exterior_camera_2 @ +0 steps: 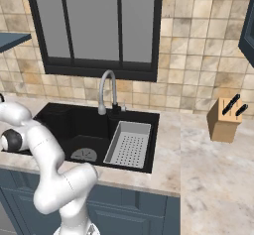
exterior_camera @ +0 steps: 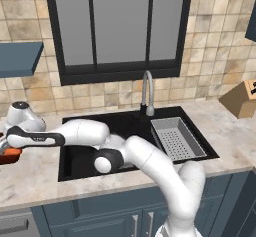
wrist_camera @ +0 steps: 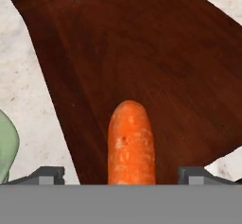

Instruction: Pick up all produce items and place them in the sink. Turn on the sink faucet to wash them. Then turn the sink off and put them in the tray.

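Lying on reddish-brown tray (wrist_camera: pixel 156 72): stubby orange carrot (wrist_camera: pixel 131 142), speckled; pincer (wrist_camera: pixel 123 175) wide open, holding nothing

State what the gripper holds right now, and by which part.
Nothing is held: the gripper stands open, fingertips apart from the small orange carrot lying on the reddish-brown tray.

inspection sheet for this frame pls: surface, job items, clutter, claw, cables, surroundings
surface: marble counter, black sink set into it
job's things: carrot lying on the reddish-brown tray; faucet behind the sink, no water seen
clutter: grey drainer basket in the sink; knife block; pale green object beside the tray
claw: claw open, fingers either side of the carrot
cables: nothing seen
surroundings: tiled wall, dark-framed window, blue cabinets
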You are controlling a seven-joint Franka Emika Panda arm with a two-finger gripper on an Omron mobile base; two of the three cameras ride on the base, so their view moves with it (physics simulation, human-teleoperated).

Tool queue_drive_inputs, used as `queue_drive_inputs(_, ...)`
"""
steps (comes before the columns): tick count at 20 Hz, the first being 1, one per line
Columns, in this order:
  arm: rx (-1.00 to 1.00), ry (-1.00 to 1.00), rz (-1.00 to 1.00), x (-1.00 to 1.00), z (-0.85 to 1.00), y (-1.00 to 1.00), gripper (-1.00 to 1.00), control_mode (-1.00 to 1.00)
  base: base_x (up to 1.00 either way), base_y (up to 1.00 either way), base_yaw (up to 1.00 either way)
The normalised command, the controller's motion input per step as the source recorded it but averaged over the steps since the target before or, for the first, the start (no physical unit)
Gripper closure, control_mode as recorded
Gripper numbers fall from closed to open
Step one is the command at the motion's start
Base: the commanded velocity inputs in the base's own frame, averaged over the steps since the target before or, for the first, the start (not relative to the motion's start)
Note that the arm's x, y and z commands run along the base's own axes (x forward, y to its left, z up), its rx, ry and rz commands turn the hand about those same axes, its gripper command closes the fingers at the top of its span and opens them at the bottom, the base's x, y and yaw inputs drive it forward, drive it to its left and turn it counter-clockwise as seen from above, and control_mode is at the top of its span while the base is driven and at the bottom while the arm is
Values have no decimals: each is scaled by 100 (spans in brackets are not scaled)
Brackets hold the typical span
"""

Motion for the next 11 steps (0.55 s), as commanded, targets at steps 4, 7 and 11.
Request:
queue_drive_inputs(4, -10, 7, 0, 0, 54, 4, -100, -100, 0, 0, 0)
queue_drive_inputs(7, -2, 10, 0, 0, 72, 0, -100, -100, 0, 0, 0)
queue_drive_inputs(11, 0, 9, 0, 0, 71, 0, -100, -100, 0, 0, 0)
